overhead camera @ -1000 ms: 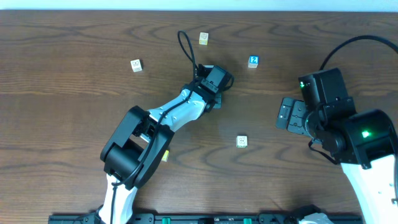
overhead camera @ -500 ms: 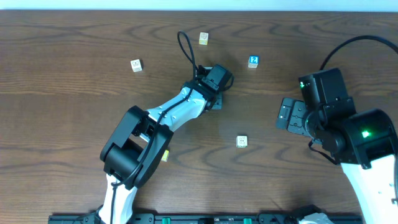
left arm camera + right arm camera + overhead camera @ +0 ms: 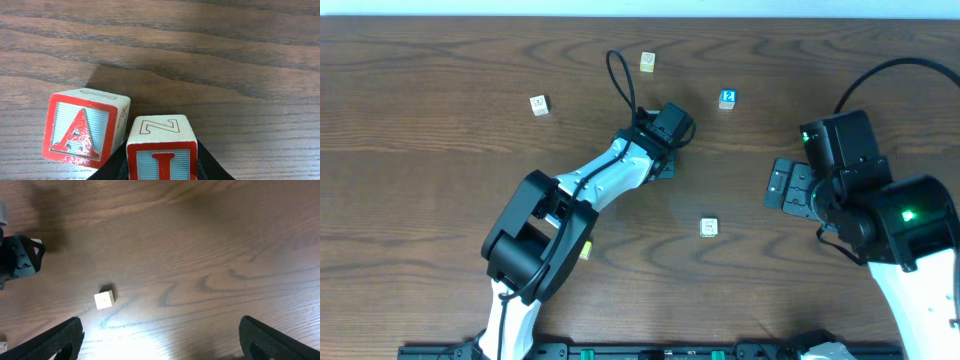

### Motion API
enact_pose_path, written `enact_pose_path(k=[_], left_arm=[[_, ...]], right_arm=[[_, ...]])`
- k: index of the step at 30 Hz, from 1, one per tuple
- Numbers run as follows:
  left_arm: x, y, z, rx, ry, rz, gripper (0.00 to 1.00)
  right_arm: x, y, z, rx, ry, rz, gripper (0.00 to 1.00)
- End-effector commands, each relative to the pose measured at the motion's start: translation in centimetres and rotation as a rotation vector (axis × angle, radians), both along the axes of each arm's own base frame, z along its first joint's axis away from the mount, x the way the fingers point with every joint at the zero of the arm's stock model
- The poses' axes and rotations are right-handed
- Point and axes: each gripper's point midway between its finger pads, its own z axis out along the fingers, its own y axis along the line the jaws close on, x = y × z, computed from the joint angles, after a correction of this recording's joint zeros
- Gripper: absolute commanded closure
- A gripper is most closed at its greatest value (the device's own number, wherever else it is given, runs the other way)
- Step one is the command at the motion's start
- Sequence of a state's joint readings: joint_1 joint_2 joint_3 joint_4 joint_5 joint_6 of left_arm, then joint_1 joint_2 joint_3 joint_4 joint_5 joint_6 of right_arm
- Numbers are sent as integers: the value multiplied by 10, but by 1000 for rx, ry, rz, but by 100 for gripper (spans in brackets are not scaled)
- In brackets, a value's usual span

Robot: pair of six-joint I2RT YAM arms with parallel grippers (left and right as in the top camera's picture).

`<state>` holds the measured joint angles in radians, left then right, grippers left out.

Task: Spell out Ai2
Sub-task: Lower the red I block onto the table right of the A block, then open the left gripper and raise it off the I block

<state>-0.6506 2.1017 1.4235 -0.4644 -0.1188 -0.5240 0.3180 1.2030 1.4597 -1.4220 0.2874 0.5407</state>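
Observation:
In the left wrist view, a wooden block with a red letter A [image 3: 82, 131] stands on the table. Just right of it is the red letter I block [image 3: 161, 147], its corner close to the A block. My left gripper [image 3: 161, 167] is shut on the I block, with black jaws on both sides. In the overhead view the left gripper [image 3: 663, 150] covers both blocks. The blue 2 block [image 3: 727, 98] lies apart at the far right of centre. My right gripper [image 3: 785, 187] is open and empty, its fingers spread wide [image 3: 160, 340].
Loose wooden blocks lie at the far middle [image 3: 648, 62], far left [image 3: 539, 104] and near centre [image 3: 709, 228]; the last also shows in the right wrist view [image 3: 104, 300]. A black cable [image 3: 618, 75] loops behind the left gripper.
My left gripper has shifted slightly toward the near edge with the I block. The right arm has not moved.

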Motion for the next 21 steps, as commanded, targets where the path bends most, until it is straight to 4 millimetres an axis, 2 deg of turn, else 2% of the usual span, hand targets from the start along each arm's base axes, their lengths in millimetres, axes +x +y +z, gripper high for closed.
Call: enact_pose_path(k=[1, 3, 21], left_arm=[[7, 5, 1, 27, -26, 23, 87], [8, 4, 1, 24, -29, 23, 83], [8, -6, 2, -28, -19, 6, 83]], right_arm=[[-1, -3, 5, 4, -19, -20, 1], [-1, -3, 5, 4, -19, -20, 1], [-1, -3, 5, 3, -18, -20, 1]])
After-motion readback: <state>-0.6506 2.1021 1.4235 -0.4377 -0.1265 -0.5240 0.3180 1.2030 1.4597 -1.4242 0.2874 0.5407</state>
